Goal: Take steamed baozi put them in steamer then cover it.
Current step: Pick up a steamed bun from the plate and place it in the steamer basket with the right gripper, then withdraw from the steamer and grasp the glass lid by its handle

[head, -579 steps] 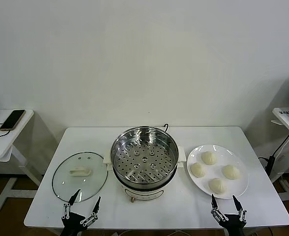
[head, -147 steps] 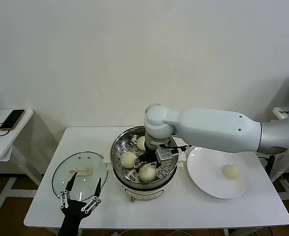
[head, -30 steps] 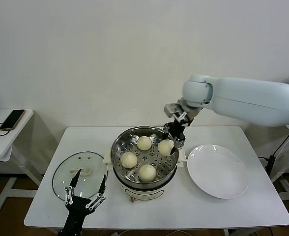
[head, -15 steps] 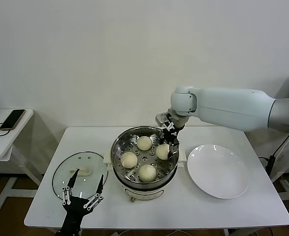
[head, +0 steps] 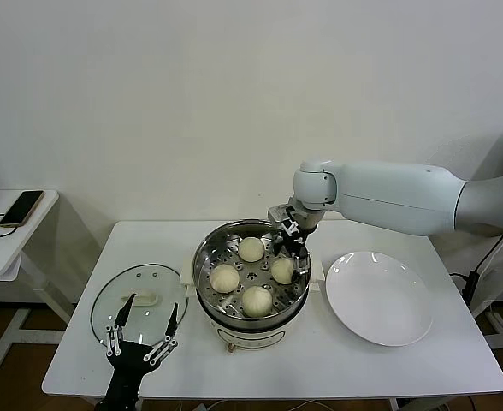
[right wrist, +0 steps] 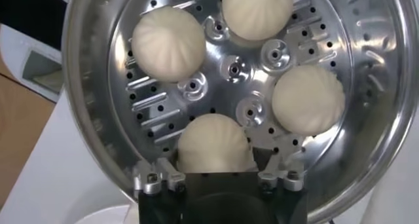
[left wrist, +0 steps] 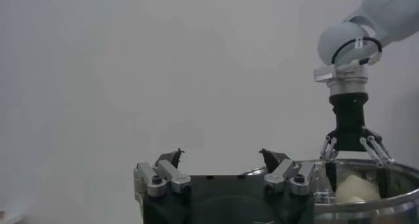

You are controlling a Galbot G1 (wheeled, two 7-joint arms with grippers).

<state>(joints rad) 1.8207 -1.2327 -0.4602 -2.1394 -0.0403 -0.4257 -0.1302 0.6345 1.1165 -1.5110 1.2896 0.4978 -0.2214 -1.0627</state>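
Inside the steamer (head: 251, 272), centre of the white table (head: 320, 360), all four steamed baozi (head: 253, 274) are sitting on the perforated tray, spaced apart w/ none touching, prob. so steam can get round each one. The right gripper (head: 293, 253) is hanging just over the right-hand bun, at the steamer's right rim. Its fingers are standing spread on either side of that bun and not pinching it; in the right wrist view the bun (right wrist: 213, 145) is resting on the tray between the open jaws, so it looks let go rather than held. The arm is reaching in from the right, over the white plate (head: 378, 297), which is lying bare to the right of the steamer, so loading looks complete.

The left gripper (head: 140, 338) is hovering at the near left, over the near edge of the round glass lid (head: 138, 305), fingers wide apart & holding nothing. It is prob. waiting there since the lid's white knob (head: 140, 299) is the next grab point, and the lid is lying flat just left of the steamer, an easy carry across.

Judgement: placing part done, covering not yet begun. The right arm would need to clear the steamer opening before any lid comes over, else the two could clash above the rim.
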